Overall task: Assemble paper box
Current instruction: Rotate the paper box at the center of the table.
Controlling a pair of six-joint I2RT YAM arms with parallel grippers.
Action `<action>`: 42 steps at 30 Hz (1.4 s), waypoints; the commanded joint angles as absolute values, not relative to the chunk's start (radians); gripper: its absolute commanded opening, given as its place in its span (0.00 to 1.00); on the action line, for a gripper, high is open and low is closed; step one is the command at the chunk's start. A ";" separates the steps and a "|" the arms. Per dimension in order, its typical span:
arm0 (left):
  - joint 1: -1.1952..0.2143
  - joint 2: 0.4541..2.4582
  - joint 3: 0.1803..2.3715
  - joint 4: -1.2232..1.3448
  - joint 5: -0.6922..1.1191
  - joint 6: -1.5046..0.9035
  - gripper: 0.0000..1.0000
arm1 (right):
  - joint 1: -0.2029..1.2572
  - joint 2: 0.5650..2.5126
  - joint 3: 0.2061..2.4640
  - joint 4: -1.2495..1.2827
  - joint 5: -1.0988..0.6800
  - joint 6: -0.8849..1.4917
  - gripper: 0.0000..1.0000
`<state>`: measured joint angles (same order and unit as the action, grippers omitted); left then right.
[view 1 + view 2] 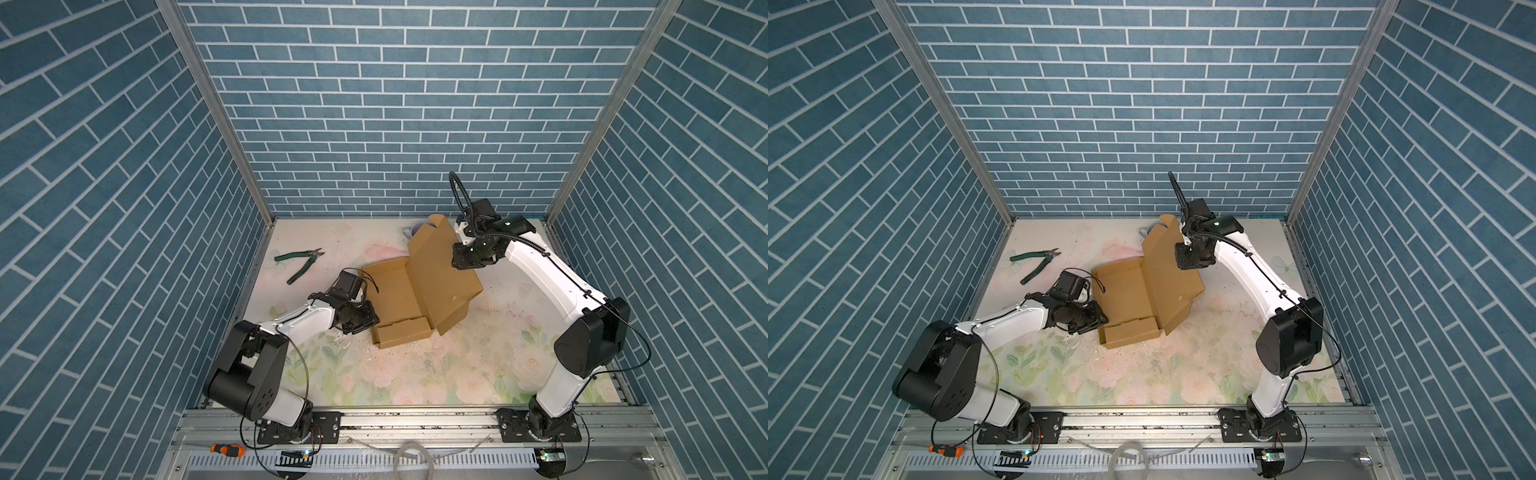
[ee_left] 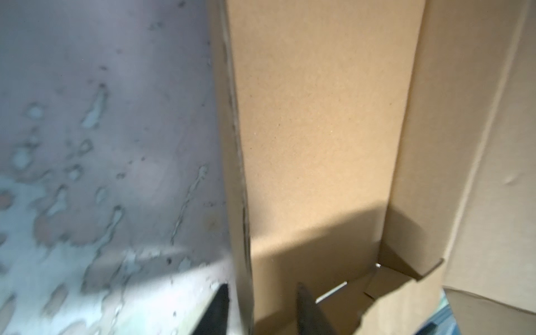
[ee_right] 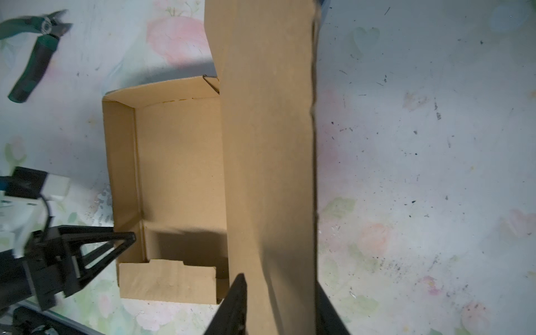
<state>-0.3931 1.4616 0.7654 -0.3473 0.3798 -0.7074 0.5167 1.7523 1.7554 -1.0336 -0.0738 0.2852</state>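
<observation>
The paper box (image 1: 395,291) (image 1: 1125,291) is brown cardboard and lies mid-table as a shallow tray with its walls folded up. Its lid (image 1: 440,266) (image 3: 266,145) stands raised and tilted on the tray's right side. My right gripper (image 1: 456,258) (image 1: 1179,259) (image 3: 280,301) is at the lid's upper edge, and the panel fills the space between its jaws. My left gripper (image 1: 371,318) (image 1: 1100,318) (image 2: 264,307) straddles the tray's left wall (image 2: 243,261) near the front corner. It is open, with a gap on the inner side.
Green-handled cutters (image 1: 301,262) (image 3: 37,58) lie at the back left of the floral mat. A greyish cup (image 1: 419,228) peeks out behind the lid. An orange-handled screwdriver (image 1: 226,449) rests on the front rail. Blue brick walls close in three sides.
</observation>
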 commanded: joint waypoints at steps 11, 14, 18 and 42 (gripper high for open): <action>-0.254 1.498 1.131 -0.611 0.244 -0.172 0.61 | 0.531 1.772 1.830 -1.091 0.017 0.196 0.55; -0.260 1.603 1.251 -0.606 0.242 -0.008 0.63 | 0.529 1.776 1.832 -1.086 0.024 0.187 0.61; -0.262 1.752 1.416 -0.649 0.213 0.198 0.65 | 0.527 1.780 1.841 -1.085 0.037 0.183 0.66; -0.348 2.227 1.876 -0.743 0.148 0.515 0.61 | 0.503 1.543 1.719 -1.072 0.057 0.280 0.70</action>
<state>-0.3481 2.2089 1.8458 -0.7418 0.2062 0.4862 0.5068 1.5646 1.7592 -1.0618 0.0387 0.2474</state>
